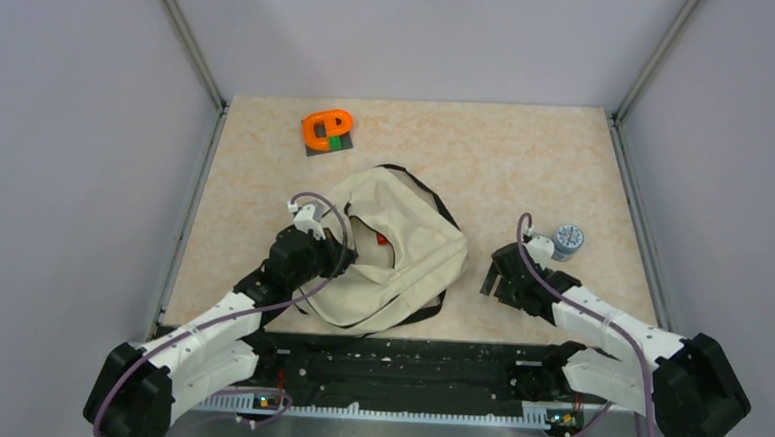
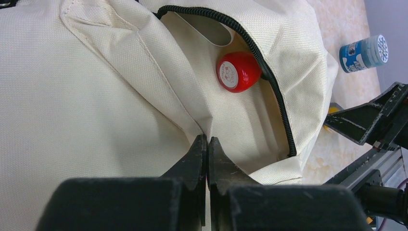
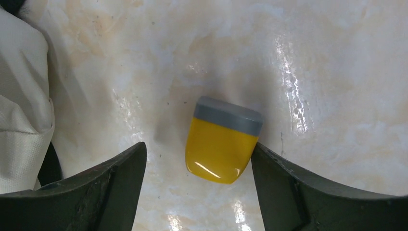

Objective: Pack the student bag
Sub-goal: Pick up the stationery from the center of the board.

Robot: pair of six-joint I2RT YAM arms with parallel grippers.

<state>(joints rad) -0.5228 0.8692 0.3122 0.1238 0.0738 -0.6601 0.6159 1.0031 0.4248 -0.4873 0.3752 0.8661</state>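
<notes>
The student bag (image 1: 401,264), a large beige backpack of soft fabric, lies slumped in the middle of the top view on the pale marbled table (image 1: 527,156), its mouth turned upward. At the bottom centre of its own wrist view, the left gripper (image 2: 207,142) has its jaws pressed fully together. A fold of the bag's fabric beside the black zip (image 2: 279,110) appears to be pinched between them, most likely to keep the opening lifted so that things can go in. Inside that opening, in the upper middle of the same view, sits a glossy red rounded item with a white label (image 2: 237,71), so part of the packing seems done.

The right gripper (image 3: 197,149) hangs low over the table just right of the bag, jaws spread wide to either side of a small yellow block with a grey cap (image 3: 222,144). The finger at the right of the frame seems to touch the block's edge while the other stands apart, so nothing is gripped yet; the straddle suggests a pick-up is being lined up. A small blue-and-white bottle (image 1: 568,238) lies near this gripper, to its upper right. An orange chunky object on a dark base (image 1: 328,131) sits at the table's upper left, well apart from the bag; both are probably left to pack
</notes>
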